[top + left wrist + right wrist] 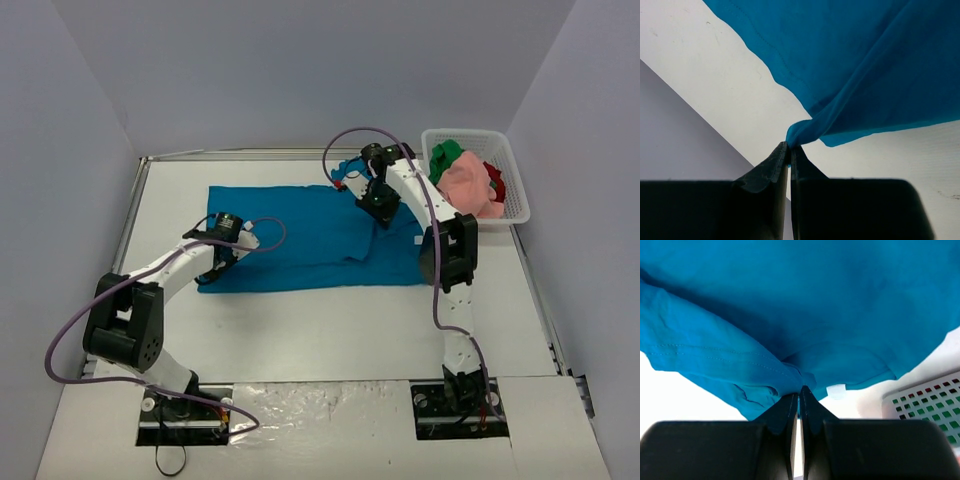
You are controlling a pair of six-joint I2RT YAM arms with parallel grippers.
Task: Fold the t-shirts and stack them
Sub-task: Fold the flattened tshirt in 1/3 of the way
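Two pinches on teal-blue t-shirt [300, 235] | left claw [789, 146], right claw [800, 390] | clear only from wrists

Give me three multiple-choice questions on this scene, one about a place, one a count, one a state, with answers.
1. Where does the basket stand? A) far right of the table B) near left C) between the arm bases
2. How many shirts lie in it? A) one B) three C) five
3. The left gripper is: A) open, hovering B) shut on the teal shirt C) shut on nothing
Answers: A, it sits at the table's far right corner; B, pink shirt, green shirt, red shirt show; B, its fingers pinch a teal fold.
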